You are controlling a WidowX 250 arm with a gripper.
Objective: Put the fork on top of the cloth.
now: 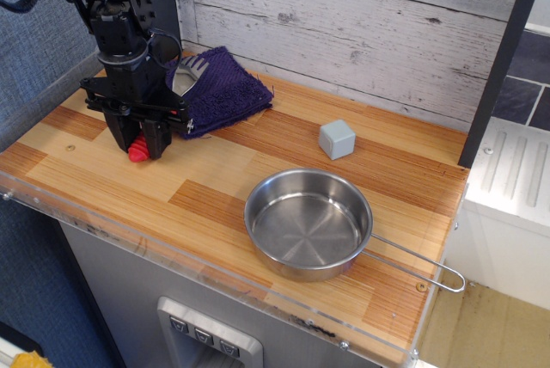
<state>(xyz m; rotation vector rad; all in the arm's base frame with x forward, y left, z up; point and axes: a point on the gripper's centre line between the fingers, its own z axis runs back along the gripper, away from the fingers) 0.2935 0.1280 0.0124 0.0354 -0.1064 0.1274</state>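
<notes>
Item: fork, red ribbed handle, grey tines; found at the ten o'clock corner of the wooden counter, lying across the edge of the cloth. Tines rested on the purple cloth pointing toward twelve o'clock; the red handle end showed below the gripper toward six o'clock, over bare wood, so the fork was only partly on its target. Gripper: black, pointing straight down, its two fingers standing on either side of the handle; the gap between them looked narrow and filled with red, suggesting a grip on the handle, though whether the fingers pressed it or merely flanked it could not be told. Holding by the handle made sense, as it was the thicker, easier part to pinch. Cloth: dark purple, fuzzy, folded roughly square, set against the plank wall. Also listed: steel pan at five o'clock, empty, its wire handle toward four o'clock; small grey cube near centre, well apart from the fork. Judged status: placement nearly made but incomplete, since the handle needed carrying toward one o'clock to lie fully on the cloth.
</notes>
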